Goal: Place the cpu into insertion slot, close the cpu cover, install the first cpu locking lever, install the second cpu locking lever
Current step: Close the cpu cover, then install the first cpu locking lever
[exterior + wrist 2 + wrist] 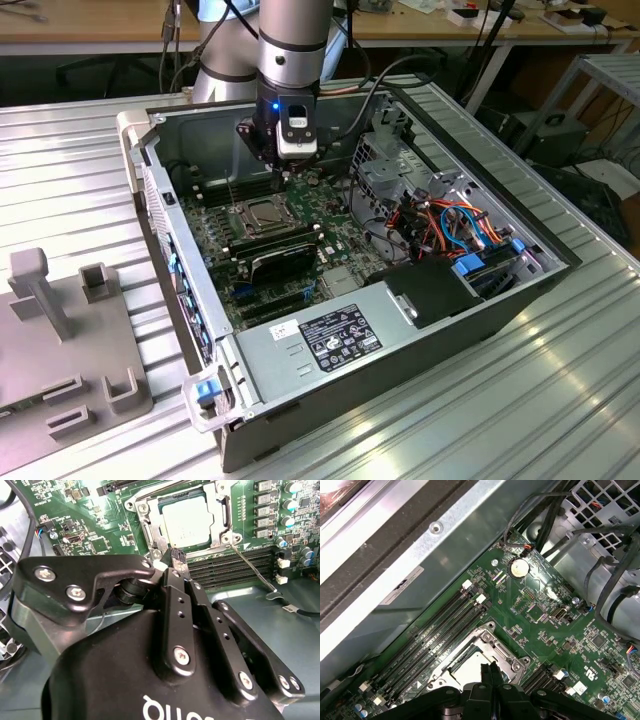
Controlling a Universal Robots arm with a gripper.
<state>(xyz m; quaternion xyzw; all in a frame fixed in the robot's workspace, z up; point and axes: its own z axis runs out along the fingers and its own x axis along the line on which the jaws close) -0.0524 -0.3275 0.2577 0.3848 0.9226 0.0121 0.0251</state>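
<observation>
Cpu (186, 520) lies under the lowered cpu cover (150, 527); the gripper (176, 559), jaws pressed together and empty, hovers beside it, probably to push the free locking lever (252, 566).

Ribbed aluminium tabletop (480, 420), pale wooden desks (90, 30) behind, grey metal rack (610, 75) at the exterior view's right.
</observation>
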